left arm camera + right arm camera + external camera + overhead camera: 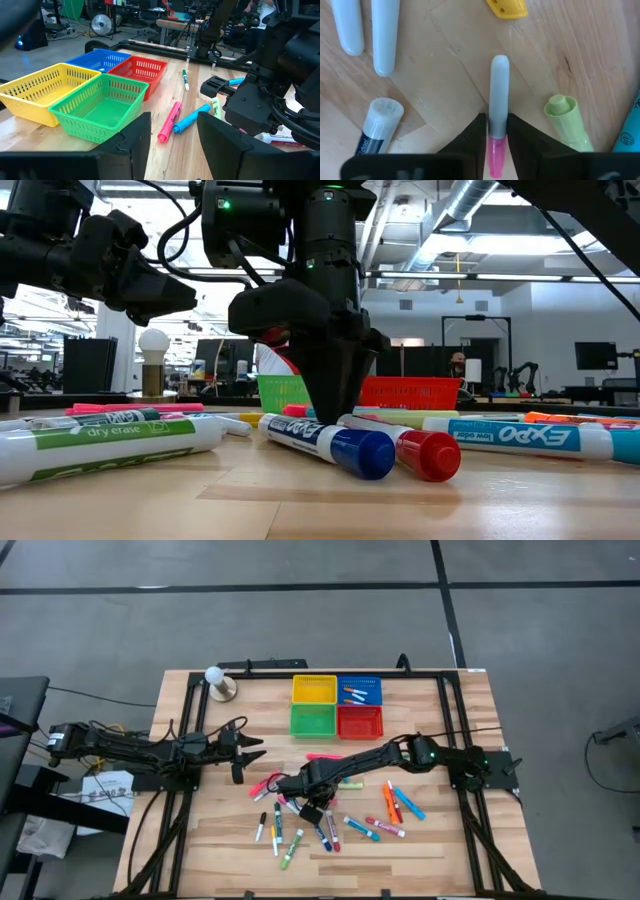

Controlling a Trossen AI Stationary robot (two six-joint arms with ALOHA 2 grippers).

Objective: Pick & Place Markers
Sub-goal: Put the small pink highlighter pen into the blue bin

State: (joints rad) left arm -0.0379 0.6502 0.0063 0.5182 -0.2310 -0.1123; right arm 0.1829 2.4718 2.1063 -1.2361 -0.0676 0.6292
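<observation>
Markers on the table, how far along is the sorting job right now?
Barely started. A few markers already lie in the blue basket. The right tool is closing around a white and pink marker down on the table. The left tool waits open near the baskets. Most markers remain scattered on the wood.

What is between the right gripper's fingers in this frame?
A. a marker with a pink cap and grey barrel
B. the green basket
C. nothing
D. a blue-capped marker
A: the right wrist view shows the right gripper closed around a pink-and-grey marker lying on the table, one finger on either side.
</observation>
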